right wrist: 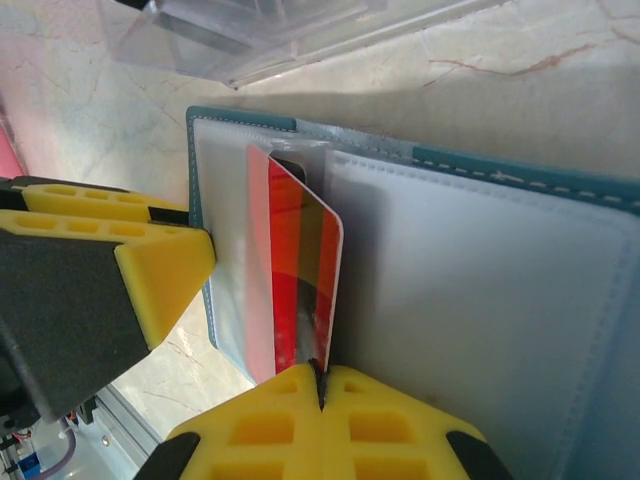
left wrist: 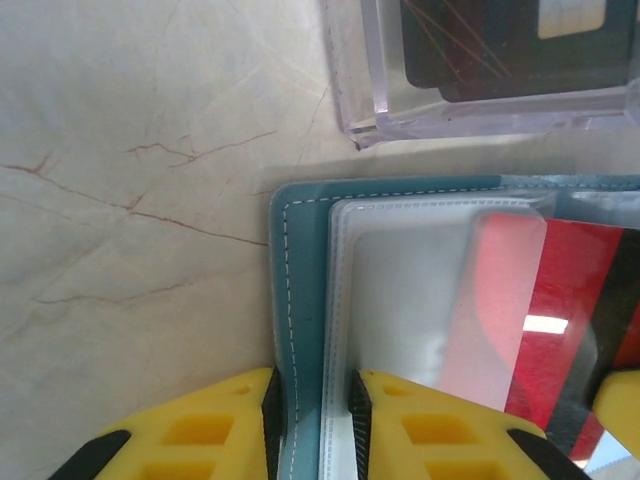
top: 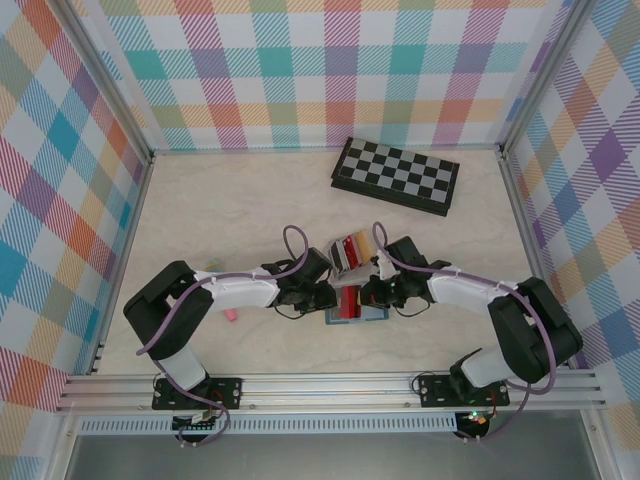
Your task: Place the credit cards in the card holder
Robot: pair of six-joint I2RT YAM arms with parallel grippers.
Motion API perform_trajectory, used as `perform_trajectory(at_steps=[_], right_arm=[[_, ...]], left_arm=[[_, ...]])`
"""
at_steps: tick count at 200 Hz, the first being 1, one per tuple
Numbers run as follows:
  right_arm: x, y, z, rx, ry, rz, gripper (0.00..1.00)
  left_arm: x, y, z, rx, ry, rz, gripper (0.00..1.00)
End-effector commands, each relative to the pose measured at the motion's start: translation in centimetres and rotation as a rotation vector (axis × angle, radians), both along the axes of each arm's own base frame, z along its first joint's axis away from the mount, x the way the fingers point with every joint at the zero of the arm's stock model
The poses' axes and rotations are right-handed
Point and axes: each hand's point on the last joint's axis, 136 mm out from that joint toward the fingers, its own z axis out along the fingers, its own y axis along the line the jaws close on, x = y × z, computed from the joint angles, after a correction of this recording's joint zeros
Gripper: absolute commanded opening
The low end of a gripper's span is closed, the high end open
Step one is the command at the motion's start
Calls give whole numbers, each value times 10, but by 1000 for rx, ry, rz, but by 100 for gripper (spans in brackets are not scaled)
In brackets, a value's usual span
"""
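Two hands are flanking one open card holder [left wrist: 303,300] on the desk [left wrist: 130,200]: left hand [left wrist: 312,405] clamping its teal edge, right hand [right wrist: 322,378] pinching one red credit card [right wrist: 300,270]; desk lying bare beside that edge.

Card holder [top: 372,315] lies open near the table's [top: 220,210] front edge
The left gripper [left wrist: 315,400] clamps its left edge; the right gripper [right wrist: 322,385] pinches a card [right wrist: 300,260] partly inside it. A card rack [top: 350,250] sits just behind, a chessboard [top: 396,175] farther back.
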Motion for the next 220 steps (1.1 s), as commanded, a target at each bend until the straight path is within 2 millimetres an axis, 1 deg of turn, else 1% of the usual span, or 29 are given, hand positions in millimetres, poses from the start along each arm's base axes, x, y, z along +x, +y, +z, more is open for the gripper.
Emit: perform_trajectory(at_steps=[1, 33, 61, 113, 131, 167, 184, 220], right_arm=[[-6, -2, 5, 7, 13, 41, 0], [1, 11, 8, 66, 34, 37, 0], [4, 19, 5, 72, 44, 39, 0], [5, 35, 2, 53, 34, 40, 3], [6, 32, -4, 14, 40, 14, 7], [8, 7, -4, -105, 13, -72, 23], [8, 2, -3, -124, 3, -84, 25], [6, 12, -7, -76, 38, -78, 18]], left_arm=[[-8, 1, -12, 34, 34, -13, 26], [-7, -5, -11, 8, 36, -25, 26], [-7, -10, -8, -14, 35, -33, 26], [-9, -13, -7, -28, 35, -52, 26], [-9, -13, -6, -28, 32, -55, 26], [-9, -10, -7, -18, 30, -52, 26], [-10, -10, -8, -17, 33, -53, 26], [-10, -11, -9, -22, 36, -55, 26]])
